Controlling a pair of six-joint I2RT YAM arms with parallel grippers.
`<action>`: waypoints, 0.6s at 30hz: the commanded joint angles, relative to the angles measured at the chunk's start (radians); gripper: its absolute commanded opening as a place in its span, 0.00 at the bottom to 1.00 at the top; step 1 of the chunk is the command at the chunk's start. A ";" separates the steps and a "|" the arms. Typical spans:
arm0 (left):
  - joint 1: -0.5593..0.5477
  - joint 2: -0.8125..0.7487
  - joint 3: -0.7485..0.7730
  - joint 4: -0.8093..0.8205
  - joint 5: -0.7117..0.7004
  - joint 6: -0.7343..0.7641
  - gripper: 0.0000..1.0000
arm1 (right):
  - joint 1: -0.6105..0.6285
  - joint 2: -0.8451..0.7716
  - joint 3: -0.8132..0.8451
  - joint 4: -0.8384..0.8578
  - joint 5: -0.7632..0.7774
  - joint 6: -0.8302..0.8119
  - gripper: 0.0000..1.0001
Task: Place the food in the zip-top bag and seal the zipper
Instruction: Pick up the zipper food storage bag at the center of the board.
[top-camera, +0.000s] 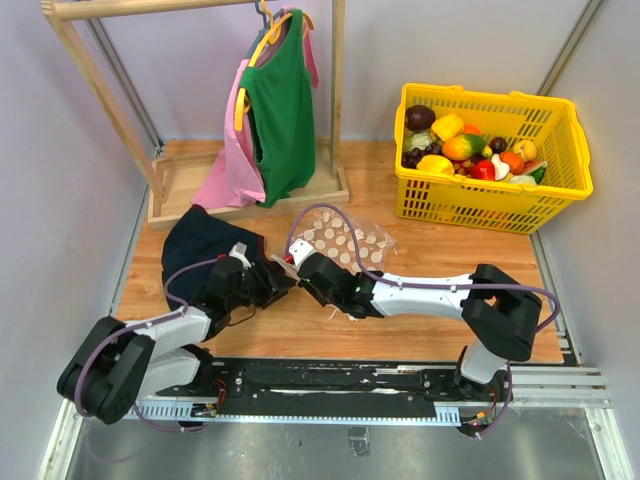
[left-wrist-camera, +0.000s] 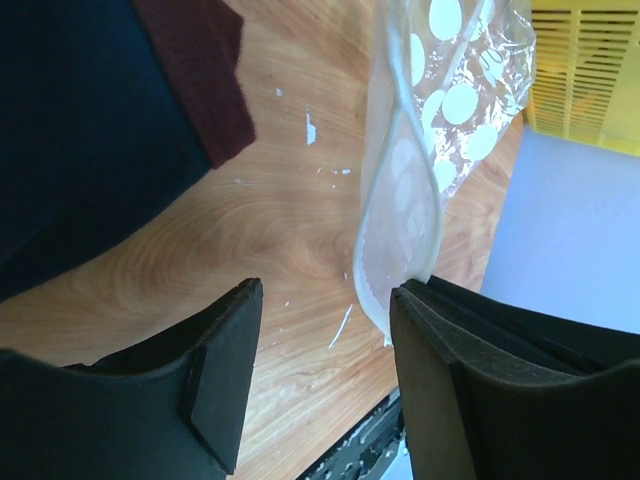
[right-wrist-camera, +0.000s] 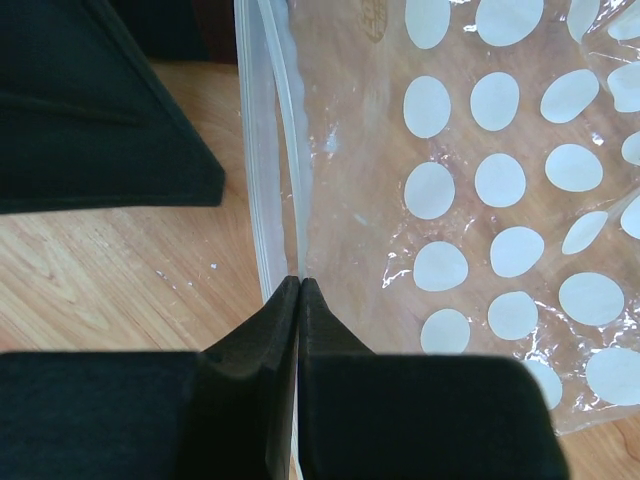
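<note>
The right gripper (right-wrist-camera: 300, 285), pressed together, pinches the zip-top bag (right-wrist-camera: 500, 200) at its zipper (right-wrist-camera: 287, 150); the left gripper (left-wrist-camera: 325, 292) stands spread beside that limp mouth. Thin film, probably slippery: hold the stiffer strip. The bag lies near the basket (top-camera: 470, 205) holding the food (top-camera: 470, 148).

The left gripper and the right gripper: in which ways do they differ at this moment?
The left gripper has its jaws apart, with only the wooden table between them; the right gripper has its jaws pressed shut. The right gripper pinches the zip-top bag at its zipper; the left gripper holds nothing, and the bag's edge lies close by one of its fingers. Both have black fingers and sit at the bag's zipper edge.
</note>
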 joint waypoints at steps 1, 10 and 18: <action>-0.049 0.095 0.060 0.111 -0.028 -0.019 0.56 | -0.001 -0.035 -0.015 0.026 -0.013 0.036 0.01; -0.111 0.270 0.116 0.196 -0.065 -0.042 0.41 | -0.001 -0.049 -0.023 0.038 -0.019 0.047 0.01; -0.135 0.287 0.140 0.217 -0.080 -0.022 0.07 | -0.002 -0.054 -0.026 0.033 -0.005 0.044 0.01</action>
